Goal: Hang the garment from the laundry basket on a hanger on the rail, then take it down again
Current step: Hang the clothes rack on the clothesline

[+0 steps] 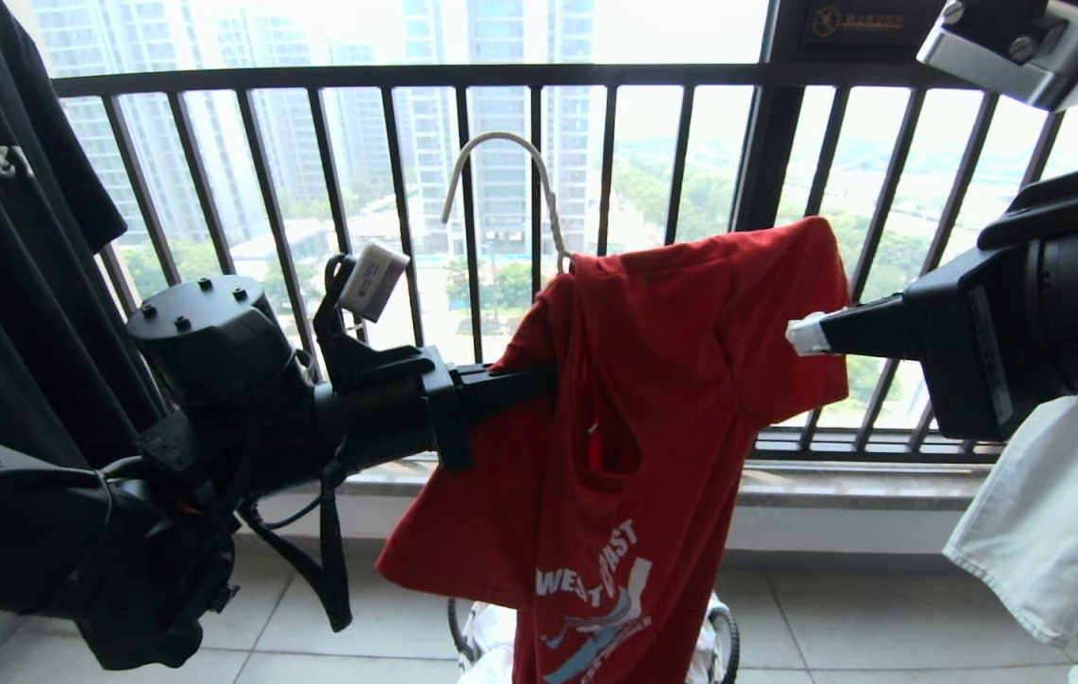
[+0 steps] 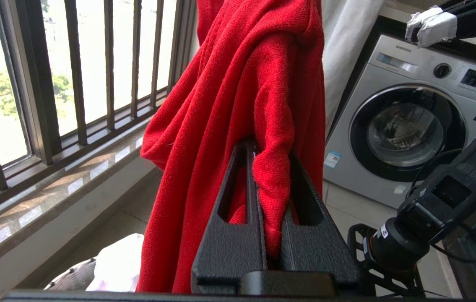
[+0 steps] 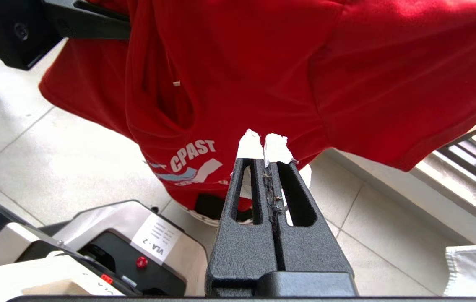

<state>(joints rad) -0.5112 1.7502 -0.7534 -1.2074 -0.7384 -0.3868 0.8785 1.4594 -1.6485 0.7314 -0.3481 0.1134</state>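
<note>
Where head view hides it, red-pinching left end effector (image 2: 272, 167).

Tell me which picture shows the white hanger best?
The head view: the hanger sticks its hook up out of the red shirt against the window bars. Both wrist views show only shirt cloth; no hanger is visible.
</note>
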